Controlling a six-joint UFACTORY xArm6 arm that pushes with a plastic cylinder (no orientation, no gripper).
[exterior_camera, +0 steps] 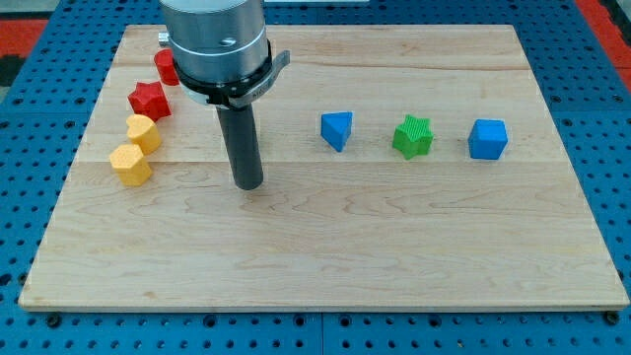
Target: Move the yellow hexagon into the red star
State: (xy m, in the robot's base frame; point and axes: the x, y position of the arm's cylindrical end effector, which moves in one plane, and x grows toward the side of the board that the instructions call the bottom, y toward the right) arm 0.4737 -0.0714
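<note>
The yellow hexagon sits at the view's left, below the red star and apart from it. A second yellow block, rounder in outline, lies just above and to the right of the hexagon. My tip rests on the board to the right of these blocks, about a hundred pixels from the hexagon and slightly lower. A second red block lies above the star, partly hidden by the arm's housing.
A blue triangular block, a green star and a blue cube stand in a row to the right of my tip. The wooden board ends near the view's bottom edge.
</note>
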